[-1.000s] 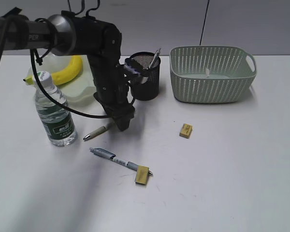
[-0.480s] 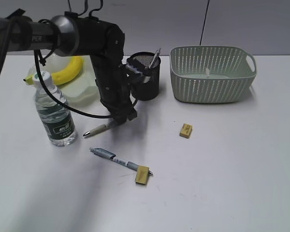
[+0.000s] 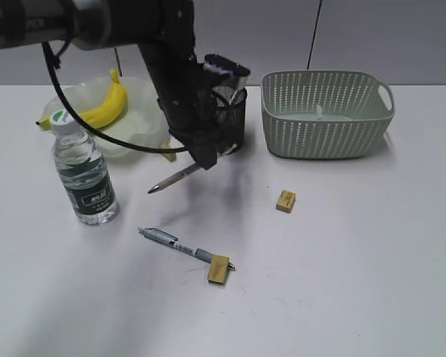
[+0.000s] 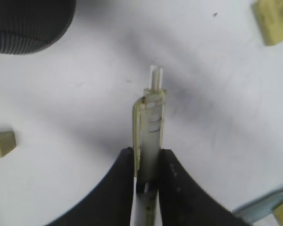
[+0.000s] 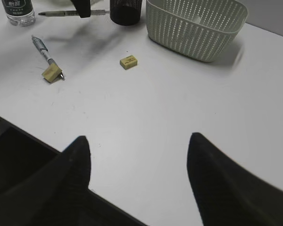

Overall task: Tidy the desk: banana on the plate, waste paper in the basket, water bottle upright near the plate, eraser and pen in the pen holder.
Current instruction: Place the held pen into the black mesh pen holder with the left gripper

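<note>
So, near to far in the exterior view: a blue-grey pen (image 3: 180, 247) lies on the desk (image 3: 342, 282) at lower centre, its tip end touching a yellow eraser (image 3: 218, 268). A second eraser (image 3: 286, 201) sits alone, right of centre. The water bottle (image 3: 82, 170) stands upright at left, near the plate (image 3: 137, 119), which holds the banana (image 3: 104, 108) at upper left. The left gripper (image 3: 205, 158) is clamped on a pale pen (image 3: 175, 178), held off the desk at a slant, tip down-left, just in front of the pen holder (image 3: 227, 119). In the left wrist view, both fingers (image 4: 118, 188) pinch the barrel, clicker end pointing to frame top. The basket (image 3: 325, 111) sits at upper right, something white inside, too small to tell. The right gripper (image 5: 137, 155) is spread wide with nothing held, hovering over bare desk at the near edge in the right wrist view.
</note>
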You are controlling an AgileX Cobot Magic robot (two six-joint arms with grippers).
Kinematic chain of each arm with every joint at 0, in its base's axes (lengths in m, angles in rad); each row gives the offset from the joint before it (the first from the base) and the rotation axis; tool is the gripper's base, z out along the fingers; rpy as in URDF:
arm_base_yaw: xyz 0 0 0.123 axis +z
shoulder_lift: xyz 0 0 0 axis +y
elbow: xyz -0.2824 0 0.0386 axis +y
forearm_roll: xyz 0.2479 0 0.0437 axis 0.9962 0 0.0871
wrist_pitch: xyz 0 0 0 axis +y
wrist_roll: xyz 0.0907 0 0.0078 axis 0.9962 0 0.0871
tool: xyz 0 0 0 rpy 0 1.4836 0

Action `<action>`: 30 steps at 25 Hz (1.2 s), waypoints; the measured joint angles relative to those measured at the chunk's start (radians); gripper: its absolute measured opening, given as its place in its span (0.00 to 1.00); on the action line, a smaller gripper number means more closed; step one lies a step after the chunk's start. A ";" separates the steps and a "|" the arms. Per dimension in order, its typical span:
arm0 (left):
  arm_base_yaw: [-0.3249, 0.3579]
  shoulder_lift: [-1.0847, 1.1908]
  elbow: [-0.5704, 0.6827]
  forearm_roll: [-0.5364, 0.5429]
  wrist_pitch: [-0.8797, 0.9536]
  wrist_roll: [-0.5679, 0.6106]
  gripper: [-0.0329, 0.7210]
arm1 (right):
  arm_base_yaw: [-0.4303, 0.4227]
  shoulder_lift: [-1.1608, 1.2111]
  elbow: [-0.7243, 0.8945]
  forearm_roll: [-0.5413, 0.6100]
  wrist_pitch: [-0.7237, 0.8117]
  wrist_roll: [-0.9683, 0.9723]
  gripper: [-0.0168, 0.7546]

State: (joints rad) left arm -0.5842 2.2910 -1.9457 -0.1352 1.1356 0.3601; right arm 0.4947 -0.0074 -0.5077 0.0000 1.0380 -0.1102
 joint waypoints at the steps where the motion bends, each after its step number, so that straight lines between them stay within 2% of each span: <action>1: 0.000 -0.016 -0.005 -0.022 0.000 0.000 0.19 | 0.000 0.000 0.000 0.000 0.000 0.000 0.68; 7: 0.000 -0.127 -0.046 -0.097 -0.081 0.000 0.19 | 0.000 0.000 0.000 0.000 0.000 0.000 0.68; 16: 0.005 -0.213 -0.044 -0.133 -0.413 -0.009 0.19 | 0.000 0.000 0.000 0.000 0.000 0.000 0.68; 21: 0.023 -0.213 0.015 -0.184 -0.657 -0.010 0.19 | 0.000 0.000 0.000 0.000 0.000 0.000 0.68; 26: 0.058 -0.208 0.149 -0.311 -0.920 -0.011 0.19 | 0.000 0.000 0.000 0.000 0.000 0.000 0.68; 30: 0.070 -0.157 0.176 -0.366 -1.022 -0.011 0.18 | 0.000 0.000 0.000 0.000 0.000 0.000 0.68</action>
State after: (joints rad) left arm -0.5139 2.1339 -1.7696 -0.5010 0.1141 0.3494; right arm 0.4947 -0.0074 -0.5077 0.0000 1.0380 -0.1101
